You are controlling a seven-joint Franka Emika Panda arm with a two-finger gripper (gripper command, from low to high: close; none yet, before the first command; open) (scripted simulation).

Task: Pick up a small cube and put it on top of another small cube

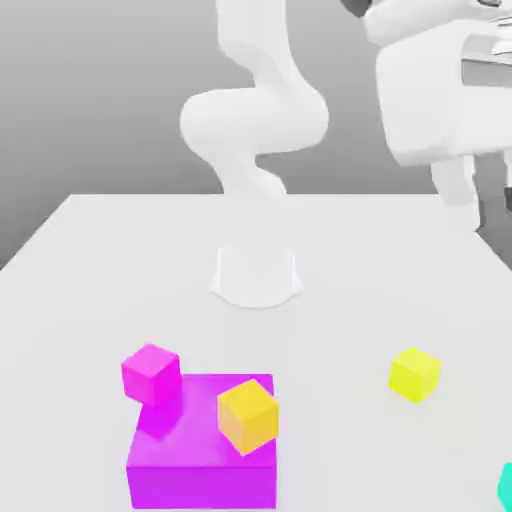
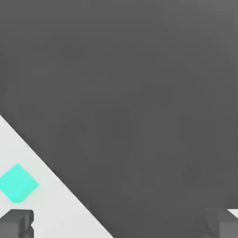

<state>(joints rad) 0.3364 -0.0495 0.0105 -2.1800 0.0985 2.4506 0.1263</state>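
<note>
Exterior view: the white Franka arm [image 1: 255, 120] rises from a round white base [image 1: 256, 275] at the middle of the flat white table [image 1: 100, 260], bends into a thick elbow above it, and carries its hand high toward the exterior view's right, where the blocky white wrist housing [image 1: 435, 90] hangs well above the tabletop. The gripper [image 2: 119, 223] points down, and in the hand view its two dark grey fingertips [image 2: 16, 223] stand at opposite sides of the picture with a broad gap between them and nothing in that gap, so the claw is wide and holds nothing.

Near the table's front, toward the exterior view's left, lies a large flat magenta block [image 1: 200, 465]. A small orange-yellow cube [image 1: 247, 415] sits tilted on its top face. A small magenta cube [image 1: 150, 373] rests at the block's far left corner, touching it. Well apart, toward the exterior view's right, a small lemon-yellow cube [image 1: 414, 373] stands alone on the table.

The small teal cube [image 1: 506, 485] lies at the table's front corner on the exterior view's right, partly cut off by the frame. In the hand view it sits on the white surface close to the table edge, just beside one fingertip in the picture but well below the hand.
</note>
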